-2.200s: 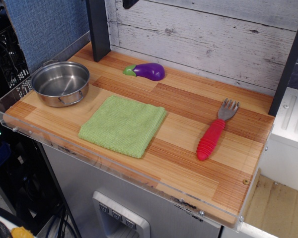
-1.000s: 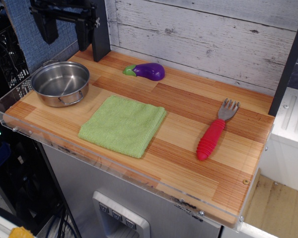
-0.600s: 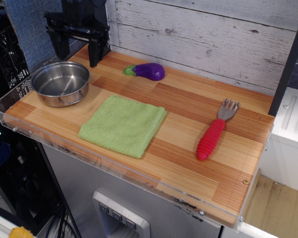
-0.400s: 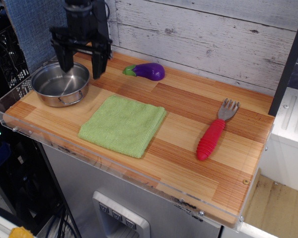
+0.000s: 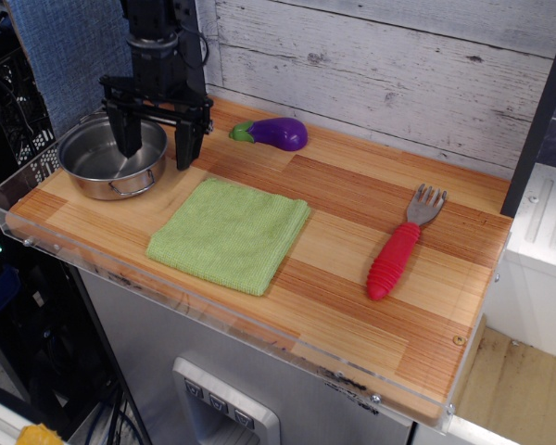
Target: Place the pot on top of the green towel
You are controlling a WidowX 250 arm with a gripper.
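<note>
The shiny steel pot (image 5: 107, 165) sits at the far left of the wooden table, upright and empty. The light green towel (image 5: 230, 234) lies flat just right of and in front of it. My black gripper (image 5: 156, 148) is open and hangs over the pot's right rim. One finger (image 5: 129, 134) is over the pot's inside and the other finger (image 5: 183, 144) is outside it, to its right. I cannot tell if the fingers touch the pot.
A purple toy eggplant (image 5: 276, 133) lies near the back wall. A fork with a red handle (image 5: 400, 247) lies at the right. A clear plastic lip (image 5: 83, 264) runs along the table's front and left edges. A dark post (image 5: 536, 120) stands at the back right.
My gripper has come in from the upper left and moved down and slightly right, until it straddles the pot's right rim. The pot and towel have not moved.
</note>
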